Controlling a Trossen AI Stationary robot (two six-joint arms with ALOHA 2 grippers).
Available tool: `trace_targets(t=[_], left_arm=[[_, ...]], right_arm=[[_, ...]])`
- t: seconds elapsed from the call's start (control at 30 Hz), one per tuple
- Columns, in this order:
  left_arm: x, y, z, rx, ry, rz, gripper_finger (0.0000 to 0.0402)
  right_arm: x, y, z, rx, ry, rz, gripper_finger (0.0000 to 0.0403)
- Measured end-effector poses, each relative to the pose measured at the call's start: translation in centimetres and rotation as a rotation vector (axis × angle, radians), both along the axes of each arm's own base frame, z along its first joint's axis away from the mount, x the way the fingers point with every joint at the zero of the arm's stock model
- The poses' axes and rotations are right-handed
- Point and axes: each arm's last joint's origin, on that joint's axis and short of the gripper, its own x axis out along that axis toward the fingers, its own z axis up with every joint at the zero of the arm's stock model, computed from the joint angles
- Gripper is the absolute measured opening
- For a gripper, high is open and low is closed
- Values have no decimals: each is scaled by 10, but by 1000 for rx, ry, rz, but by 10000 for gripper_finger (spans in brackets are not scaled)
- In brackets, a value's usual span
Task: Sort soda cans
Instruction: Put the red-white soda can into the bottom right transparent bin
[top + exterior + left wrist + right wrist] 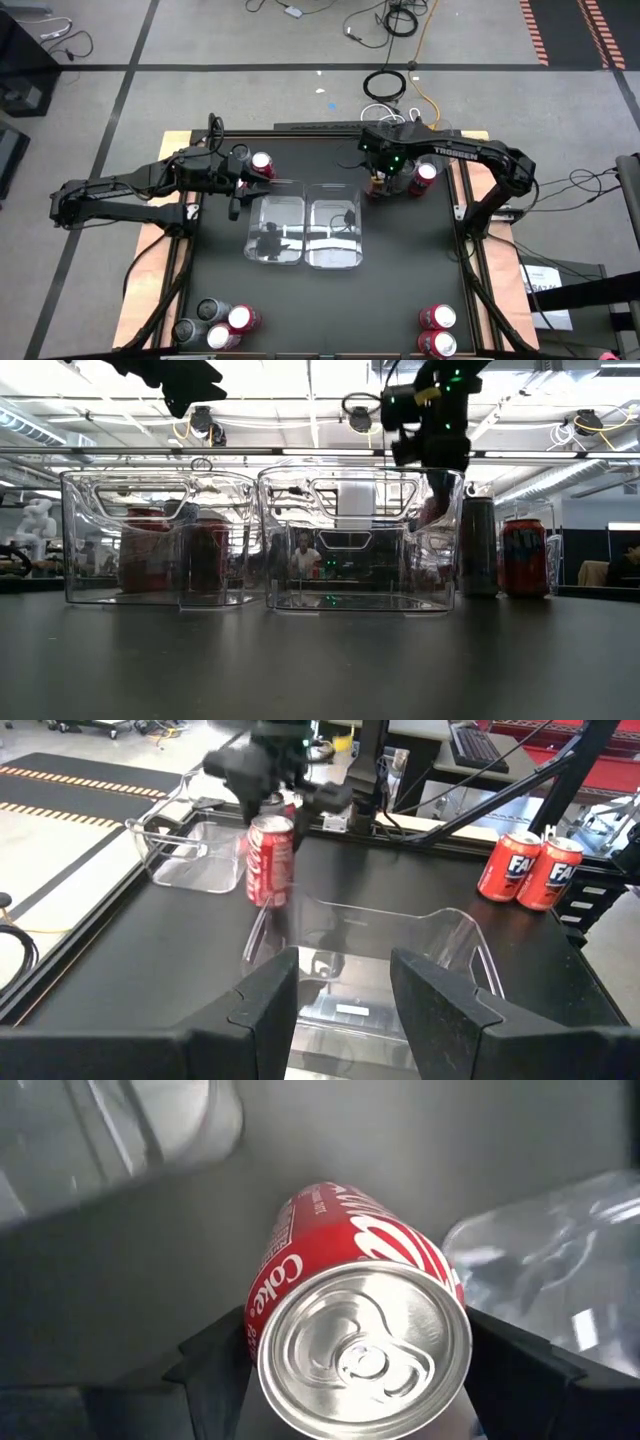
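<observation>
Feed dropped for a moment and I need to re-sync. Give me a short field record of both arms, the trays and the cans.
right gripper: fingers closed on red Coke can, just outside right tray
left gripper: fingers open, empty, over left tray
trays: no cans seen inside
high view, bottom-left: four cans
high view, bottom-right: two red cans

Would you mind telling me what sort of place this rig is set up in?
Probably a robotics lab or workshop: loose cables lie on the bare floor beyond the table, striped hazard tape marks that floor, and long ceiling strip lights run over the open room behind the clear trays.
</observation>
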Motion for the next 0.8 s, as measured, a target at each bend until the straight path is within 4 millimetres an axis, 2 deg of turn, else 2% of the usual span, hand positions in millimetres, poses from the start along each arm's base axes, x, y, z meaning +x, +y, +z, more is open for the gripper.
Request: trace_targets(t=[0.4,0.5,0.67,0.8], left_arm=[[0,0,0,-3,-1,1,169],[0,0,0,-3,-1,1,169],[0,0,0,-3,-1,1,170],[0,0,0,-2,-1,1,170]], right_arm=[[17,-5,76,-144,-248,-12,288],[17,-2,89,-158,-282,-5,288],[21,12,107,-151,-334,25,288],[27,36,107,-128,-325,95,288]])
